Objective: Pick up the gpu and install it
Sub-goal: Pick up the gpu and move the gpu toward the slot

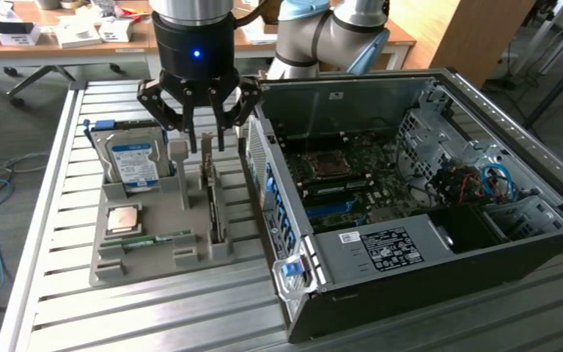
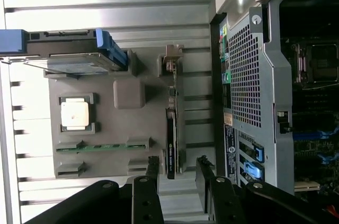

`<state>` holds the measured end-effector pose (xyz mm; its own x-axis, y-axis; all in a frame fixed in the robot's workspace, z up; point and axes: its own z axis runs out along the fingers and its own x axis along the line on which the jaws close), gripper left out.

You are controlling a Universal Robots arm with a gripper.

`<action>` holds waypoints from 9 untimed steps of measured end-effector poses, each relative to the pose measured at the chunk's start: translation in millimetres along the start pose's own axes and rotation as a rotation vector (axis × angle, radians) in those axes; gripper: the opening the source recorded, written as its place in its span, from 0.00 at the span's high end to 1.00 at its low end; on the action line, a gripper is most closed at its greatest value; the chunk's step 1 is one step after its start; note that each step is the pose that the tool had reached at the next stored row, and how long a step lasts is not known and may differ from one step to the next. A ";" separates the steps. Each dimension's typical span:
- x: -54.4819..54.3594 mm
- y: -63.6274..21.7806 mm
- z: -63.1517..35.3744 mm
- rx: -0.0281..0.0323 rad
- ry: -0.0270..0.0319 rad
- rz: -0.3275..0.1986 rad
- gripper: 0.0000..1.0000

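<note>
The gripper (image 1: 206, 147) hangs over the grey tray (image 1: 144, 273) on the slatted counter (image 1: 56, 308), its jaws part open and holding nothing. The gpu (image 1: 213, 205) stands on edge in a tray slot, beside the open computer case (image 1: 409, 220). In the wrist view the fingers (image 2: 152, 168) straddle one end of the card (image 2: 172, 139); they seem to be just clear of it, though contact is hard to judge. A hard drive (image 1: 133, 163) stands nearby in the tray.
</note>
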<state>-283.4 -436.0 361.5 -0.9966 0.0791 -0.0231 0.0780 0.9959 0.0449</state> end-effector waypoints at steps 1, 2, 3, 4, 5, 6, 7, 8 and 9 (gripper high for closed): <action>0.0 0.0 0.1 -0.0001 -0.0002 0.000 0.59; 0.0 0.0 0.1 -0.0002 -0.0002 0.000 0.59; 0.0 0.0 0.3 -0.0002 -0.0002 0.000 0.59; 0.0 0.0 0.9 -0.0005 -0.0005 0.000 0.59; 0.0 0.0 1.4 -0.0005 -0.0004 0.000 0.59; 0.1 -0.1 2.0 -0.0003 -0.0003 0.000 0.59; 0.0 -0.1 2.8 -0.0003 -0.0003 0.000 0.59; 0.1 -0.1 3.6 -0.0003 -0.0002 0.000 0.59; 0.1 -0.2 4.4 -0.0003 -0.0003 0.000 0.59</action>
<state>-283.4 -436.0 357.1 -0.9966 0.0791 -0.0234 0.0780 0.9959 0.0452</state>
